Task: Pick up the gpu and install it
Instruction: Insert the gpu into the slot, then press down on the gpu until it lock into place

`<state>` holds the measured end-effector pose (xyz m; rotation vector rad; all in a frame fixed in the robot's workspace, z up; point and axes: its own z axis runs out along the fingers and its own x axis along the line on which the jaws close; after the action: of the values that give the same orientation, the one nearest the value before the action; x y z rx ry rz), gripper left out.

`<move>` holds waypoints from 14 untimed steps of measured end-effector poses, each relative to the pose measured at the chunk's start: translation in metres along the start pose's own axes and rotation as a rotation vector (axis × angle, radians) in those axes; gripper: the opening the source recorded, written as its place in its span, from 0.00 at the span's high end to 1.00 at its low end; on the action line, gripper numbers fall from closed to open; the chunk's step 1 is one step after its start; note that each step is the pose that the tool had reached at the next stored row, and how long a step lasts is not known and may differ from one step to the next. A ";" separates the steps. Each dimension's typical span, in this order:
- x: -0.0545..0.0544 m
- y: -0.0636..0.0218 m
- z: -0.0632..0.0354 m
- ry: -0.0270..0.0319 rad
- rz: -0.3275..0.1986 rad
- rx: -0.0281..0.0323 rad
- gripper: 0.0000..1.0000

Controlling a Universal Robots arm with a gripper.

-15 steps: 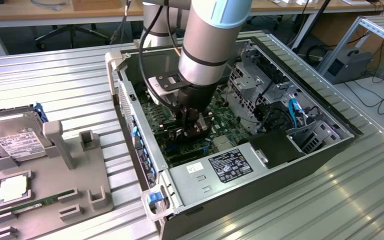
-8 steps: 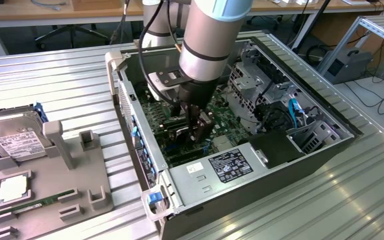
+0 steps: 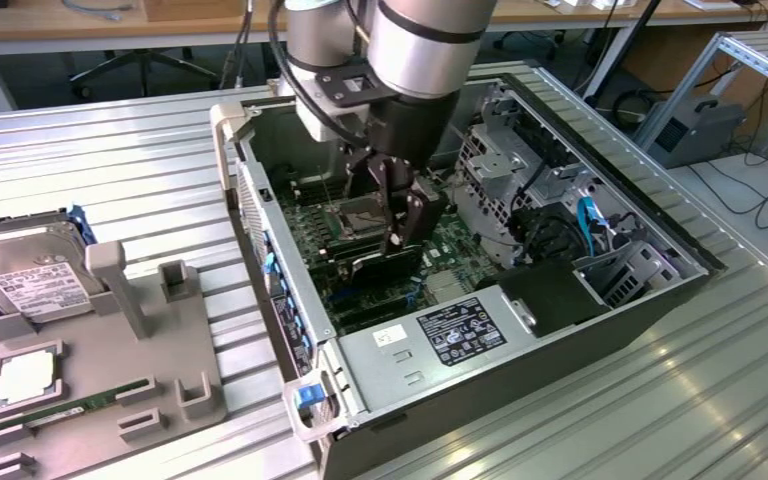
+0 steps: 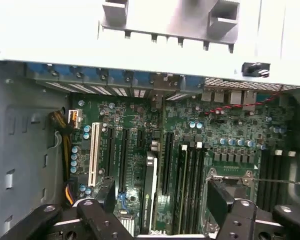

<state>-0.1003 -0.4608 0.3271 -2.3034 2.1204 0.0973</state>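
Note:
The gpu [image 4: 149, 192] stands on edge in a slot of the green motherboard [image 4: 230, 135], seen from above as a thin black strip with a pale edge. My gripper [image 4: 162, 199] hangs right over it. The black fingers [image 4: 108, 194] are spread wide, one on each side of the card, and do not touch it. In the exterior view the gripper [image 3: 398, 215] reaches down into the open computer case [image 3: 651, 290], with the gpu [image 3: 379, 266] just below its fingertips.
A drive cage [image 3: 504, 165] and the power supply [image 3: 471, 325] crowd the inside of the case around the arm. To the exterior view's left, a grey fixture [image 3: 104, 390] holds a hard drive [image 3: 24, 275], a processor [image 3: 27, 376] and a green memory stick [image 3: 57, 410].

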 end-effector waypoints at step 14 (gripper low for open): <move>-0.002 0.0015 -0.0421 0.0001 0.000 0.0002 0.17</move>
<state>-0.1003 -0.4607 0.3693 -2.3034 2.1202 0.0969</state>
